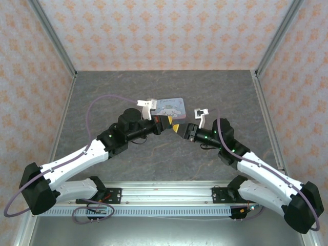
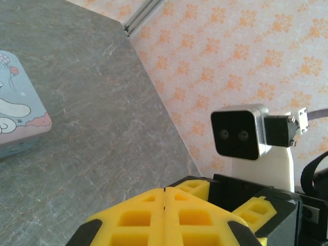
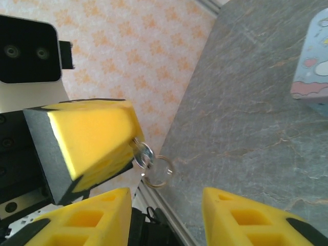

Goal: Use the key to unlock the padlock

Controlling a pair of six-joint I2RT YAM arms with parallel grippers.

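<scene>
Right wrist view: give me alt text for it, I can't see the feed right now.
The left claw, shut, pinches a small metal key with a split ring hanging from it. The right claw stands open below, its yellow fingers apart, and a corner of the cartoon-printed tin sits on the grey table at upper right.
</scene>
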